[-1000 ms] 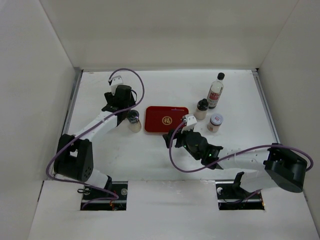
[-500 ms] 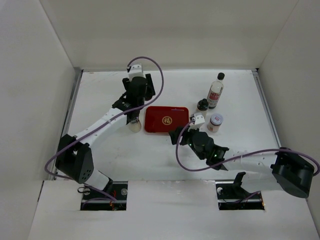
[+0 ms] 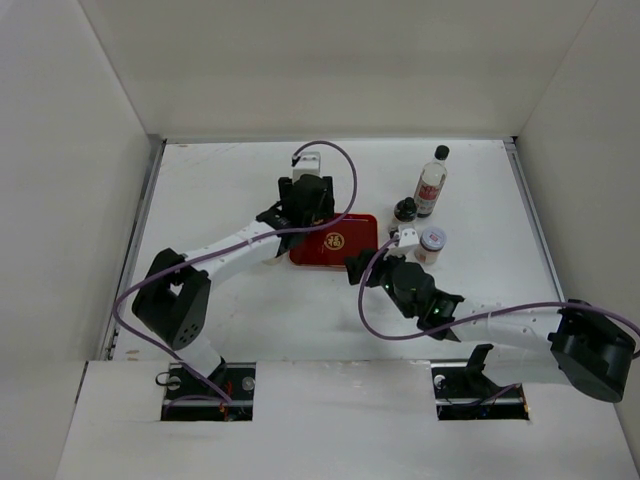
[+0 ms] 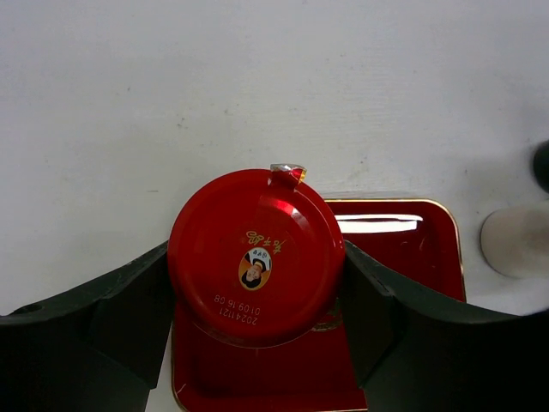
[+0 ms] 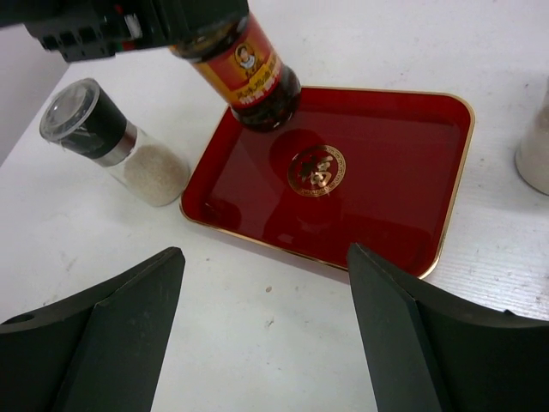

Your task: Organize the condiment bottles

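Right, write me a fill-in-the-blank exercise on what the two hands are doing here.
1. The left hand grips a round dark glass jar with a ___ cap.
2. That jar is over the flat red gold-rimmed ___.
3. The right hand, holding nothing, is ___.
Missing words: red; tray; open.

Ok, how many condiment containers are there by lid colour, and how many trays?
black-capped: 2, the tall clear bottle and the small pale bottle
red-capped jar: 1
grey-lidded shaker: 1
pale-lidded jar: 1
red tray: 1
Total: 6
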